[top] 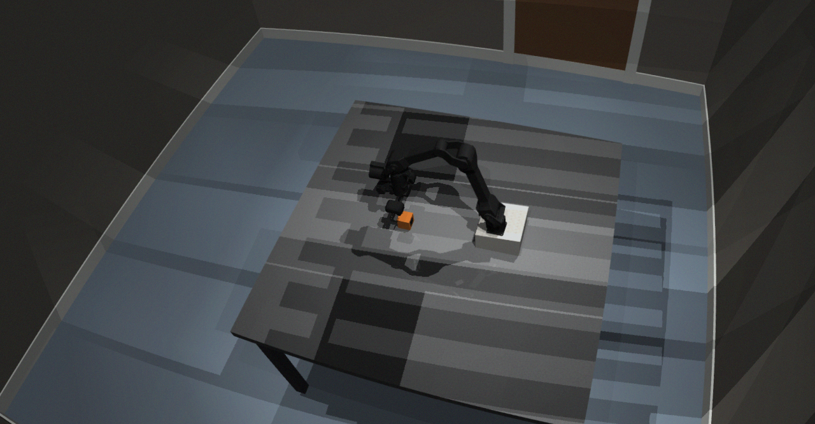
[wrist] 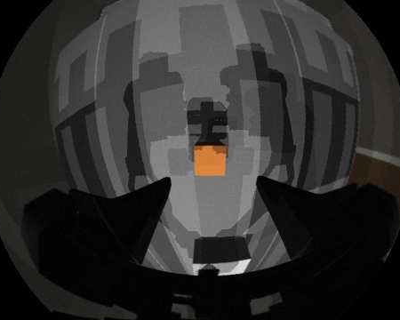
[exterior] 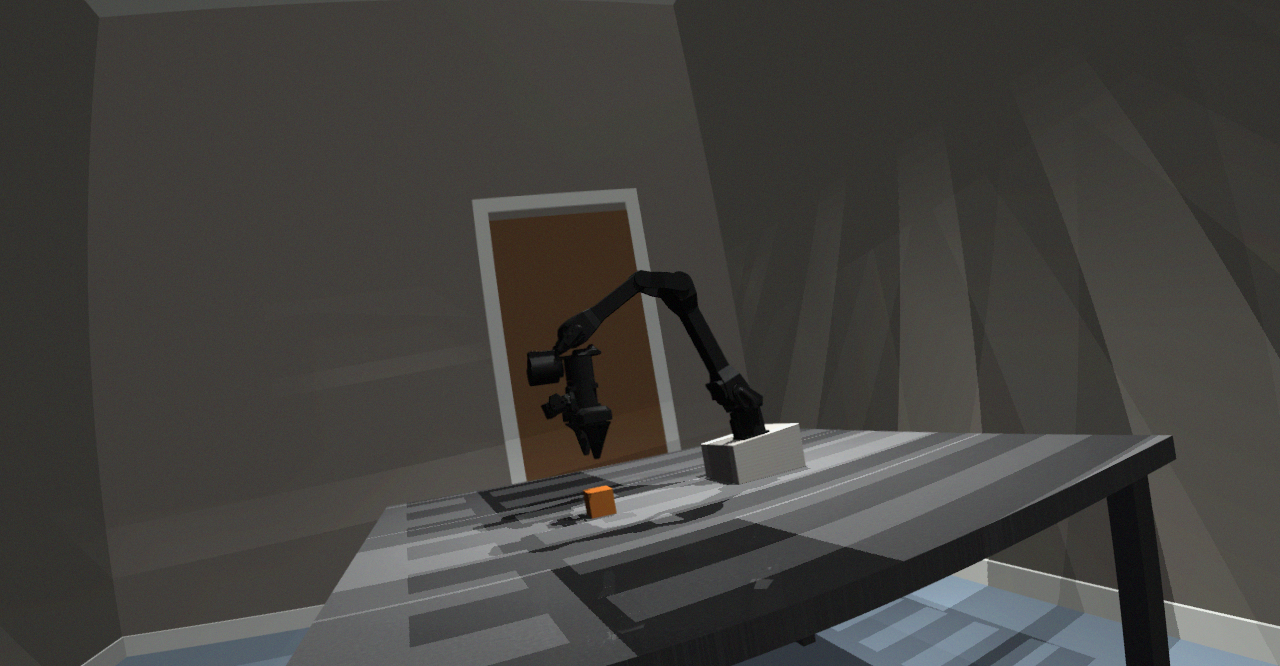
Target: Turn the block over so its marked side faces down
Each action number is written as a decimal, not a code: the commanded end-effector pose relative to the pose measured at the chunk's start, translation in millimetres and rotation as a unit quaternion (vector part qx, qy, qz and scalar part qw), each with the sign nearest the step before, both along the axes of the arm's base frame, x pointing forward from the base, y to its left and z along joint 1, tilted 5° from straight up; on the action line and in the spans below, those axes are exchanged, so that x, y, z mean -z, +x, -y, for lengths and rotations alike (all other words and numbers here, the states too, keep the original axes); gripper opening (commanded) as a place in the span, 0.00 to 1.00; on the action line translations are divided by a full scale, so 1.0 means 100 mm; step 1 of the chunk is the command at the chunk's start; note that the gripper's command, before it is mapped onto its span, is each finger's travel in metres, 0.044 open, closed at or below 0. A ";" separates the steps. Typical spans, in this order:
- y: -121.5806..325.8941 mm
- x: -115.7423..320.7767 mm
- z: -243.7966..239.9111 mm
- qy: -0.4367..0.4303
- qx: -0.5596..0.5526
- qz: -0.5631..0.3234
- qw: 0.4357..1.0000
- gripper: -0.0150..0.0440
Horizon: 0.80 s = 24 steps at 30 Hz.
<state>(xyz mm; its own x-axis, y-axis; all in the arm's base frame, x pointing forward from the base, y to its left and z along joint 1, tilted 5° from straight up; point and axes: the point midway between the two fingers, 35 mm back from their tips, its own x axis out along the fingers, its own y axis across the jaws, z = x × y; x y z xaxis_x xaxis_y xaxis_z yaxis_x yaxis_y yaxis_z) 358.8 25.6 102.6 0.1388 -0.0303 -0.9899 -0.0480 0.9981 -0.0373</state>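
Note:
The orange block (top: 405, 220) (exterior: 600, 502) (wrist: 210, 164) rests flat on the table (top: 501, 336) (exterior: 501, 613). Its top is plain orange. In the top view its side toward the arm's base shows a dark patch, which looks like the mark. That side is hidden in the wrist view. My gripper (exterior: 592, 455) (wrist: 214, 181) is open and empty, pointing down above the block without touching it. In the wrist view the block lies between the two fingertips left to right, a little above their line.
The arm stands on a white box-shaped base (top: 516, 221) (exterior: 771, 458) to the right of the block in the top and exterior views. The base also shows at the bottom of the wrist view. Dark shadow bands cross the table.

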 end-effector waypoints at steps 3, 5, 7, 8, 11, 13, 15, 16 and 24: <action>0.03 0.25 0.00 0.002 0.003 -0.011 1.000 1.00; 0.04 0.36 0.00 0.002 0.003 -0.011 1.000 1.00; 0.04 0.36 0.00 0.002 0.003 -0.011 1.000 1.00; 0.04 0.36 0.00 0.002 0.003 -0.011 1.000 1.00; 0.05 0.38 0.00 0.002 0.003 -0.011 1.000 1.00; 0.07 0.49 0.00 0.002 0.003 -0.011 1.000 1.00; 0.07 0.51 0.00 0.002 0.003 -0.011 1.000 1.00; 0.07 0.51 0.00 0.002 0.003 -0.011 1.000 1.00; 0.08 0.57 0.01 0.002 0.003 -0.011 1.000 1.00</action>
<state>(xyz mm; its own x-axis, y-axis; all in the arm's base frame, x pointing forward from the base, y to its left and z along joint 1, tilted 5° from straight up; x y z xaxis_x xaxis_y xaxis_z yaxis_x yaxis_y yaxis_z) 368.6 24.9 55.0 0.1328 -0.0305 -0.9907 -0.0434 0.9984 -0.0365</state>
